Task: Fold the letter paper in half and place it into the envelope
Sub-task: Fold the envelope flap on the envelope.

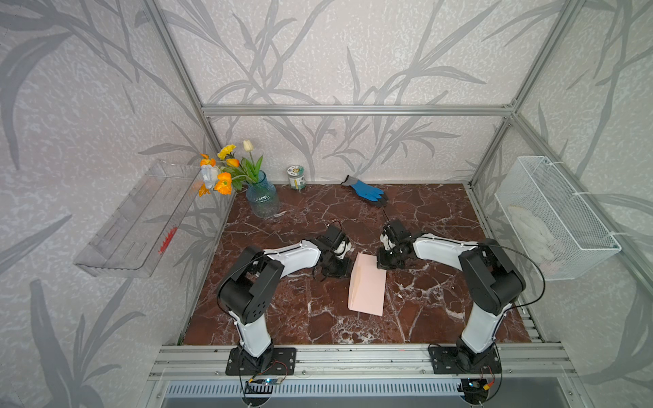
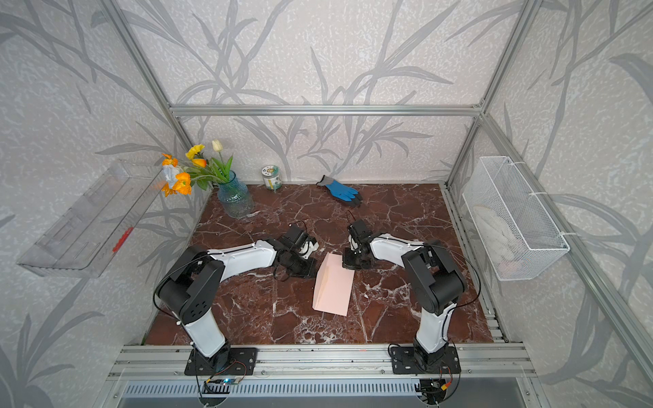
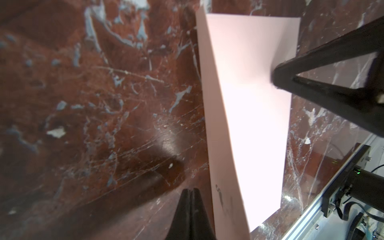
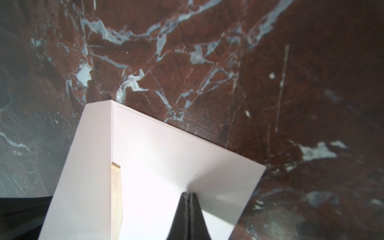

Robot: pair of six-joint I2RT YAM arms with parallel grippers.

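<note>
Envelope [image 1: 367,286] lies mid-frame in both top views, paper [image 4: 116,197] peeking under its flap; keep your right gripper [image 4: 188,196], pressed together, pinning it, and left gripper [image 3: 190,192], pressed together and empty, folding the flap over.

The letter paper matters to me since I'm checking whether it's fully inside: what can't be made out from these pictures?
- Letter paper: only a cream strip shows in the right wrist view; the envelope covers the rest.
- Right gripper: shut, tips over the envelope; contact unclear.
- Left gripper: shut beside the raised flap; contact unclear through blur.
</note>
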